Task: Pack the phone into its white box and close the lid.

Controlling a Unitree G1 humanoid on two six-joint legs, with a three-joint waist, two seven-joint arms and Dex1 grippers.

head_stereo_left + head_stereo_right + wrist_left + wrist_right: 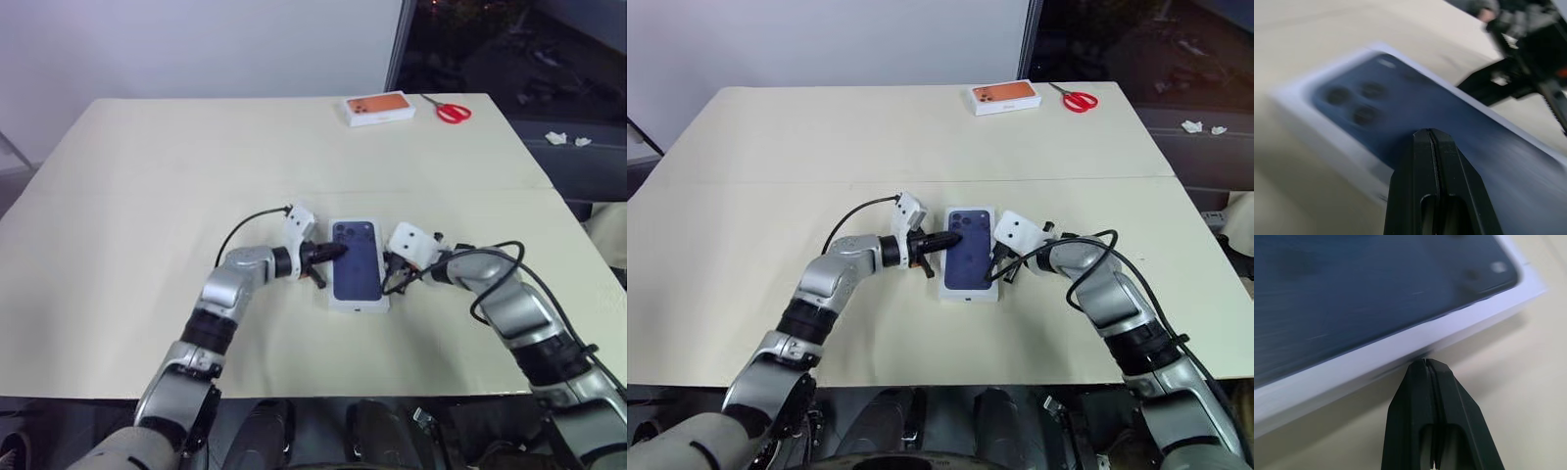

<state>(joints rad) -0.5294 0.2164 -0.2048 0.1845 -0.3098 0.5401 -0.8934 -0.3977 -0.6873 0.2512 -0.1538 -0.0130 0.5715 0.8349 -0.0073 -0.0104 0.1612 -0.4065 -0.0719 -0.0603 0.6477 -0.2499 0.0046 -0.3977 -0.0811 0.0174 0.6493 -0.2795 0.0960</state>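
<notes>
Cream tabletop [147,196] carries everything. Left gripper [338,251], fingers pressed together and empty, rests its tip on the lid [357,266], which sits mid-table. Right gripper [1425,363], likewise closed and empty, meets the lid's right side wall. An orange-pictured box [378,108] and red scissors [451,110] lie far right.

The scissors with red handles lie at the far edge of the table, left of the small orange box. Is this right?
Not quite. The scissors lie to the right of the small orange box, not left, as the left eye view shows. They are at the far edge of the table.
</notes>
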